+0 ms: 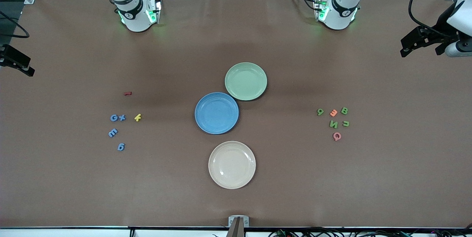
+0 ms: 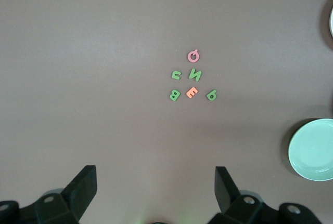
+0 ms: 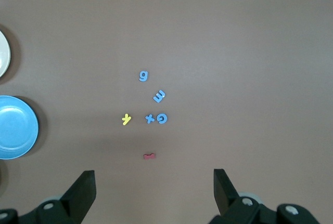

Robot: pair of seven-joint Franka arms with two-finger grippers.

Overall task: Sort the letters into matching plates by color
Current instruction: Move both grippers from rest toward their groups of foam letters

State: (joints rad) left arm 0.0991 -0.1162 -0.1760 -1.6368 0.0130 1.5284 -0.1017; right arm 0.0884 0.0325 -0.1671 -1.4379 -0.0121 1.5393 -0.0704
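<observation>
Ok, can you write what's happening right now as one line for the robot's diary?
left gripper: open, over bare table | right gripper: open, over bare table | blue plate, green plate: empty | letters: none sorted

Both arms leave the front view at its top edge above their bases; both grippers show at its sides. Left wrist view: green plate (image 2: 312, 150) cut by the frame edge, only the finger ends (image 2: 83, 187) visible. Right wrist view: blue plate (image 3: 15, 127) and cream plate (image 3: 3, 52) cropped. Dark red piece (image 1: 127, 93) too small to read.
</observation>
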